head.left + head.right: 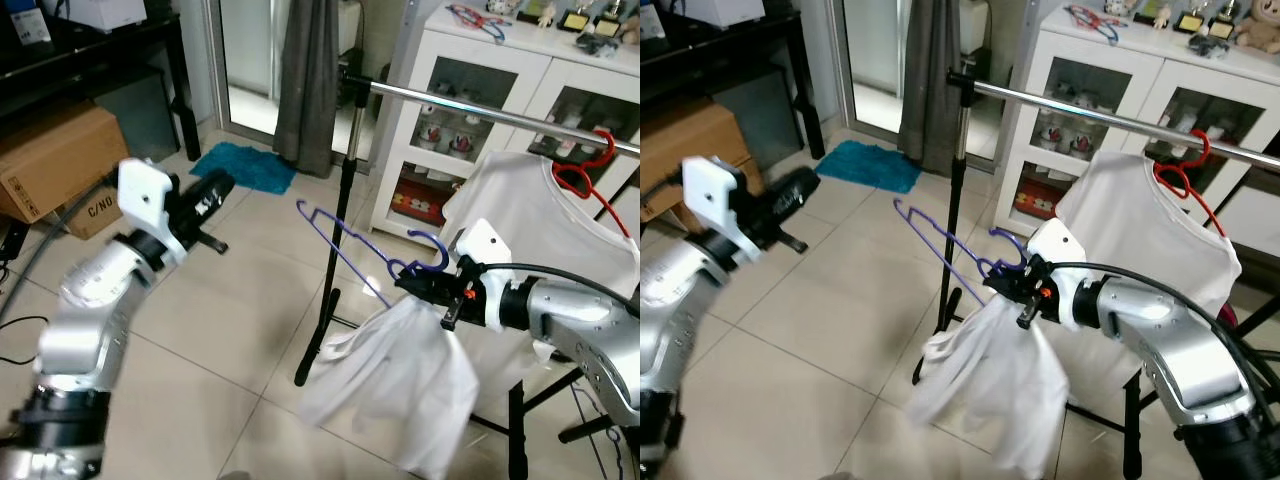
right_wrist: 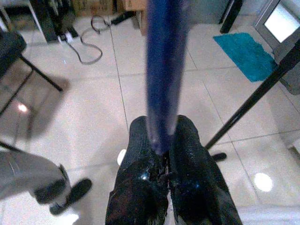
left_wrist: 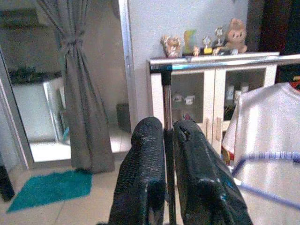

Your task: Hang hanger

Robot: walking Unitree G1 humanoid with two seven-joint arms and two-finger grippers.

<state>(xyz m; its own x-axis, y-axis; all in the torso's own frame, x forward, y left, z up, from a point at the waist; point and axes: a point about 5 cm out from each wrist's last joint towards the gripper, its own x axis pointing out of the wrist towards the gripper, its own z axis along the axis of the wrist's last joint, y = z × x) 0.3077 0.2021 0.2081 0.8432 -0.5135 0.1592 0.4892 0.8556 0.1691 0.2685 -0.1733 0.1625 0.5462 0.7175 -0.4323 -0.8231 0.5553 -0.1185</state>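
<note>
The right pincer [image 1: 418, 283] is clamped on a purple hanger [image 1: 345, 250] carrying a white garment [image 1: 395, 385], below the metal rail [image 1: 480, 110]. Cups are kept in the white cabinet [image 1: 470, 90]. The left pincer [image 1: 205, 200], fingers pressed together, is held over open floor [image 1: 200, 340].

The right claw [image 1: 1012, 285] grips a purple hanger [image 1: 945, 245] carrying a white shirt [image 1: 990, 385], below the rail [image 1: 1090, 115].

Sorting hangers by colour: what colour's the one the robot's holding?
Purple hanger, clearest in the left eye view.
</note>
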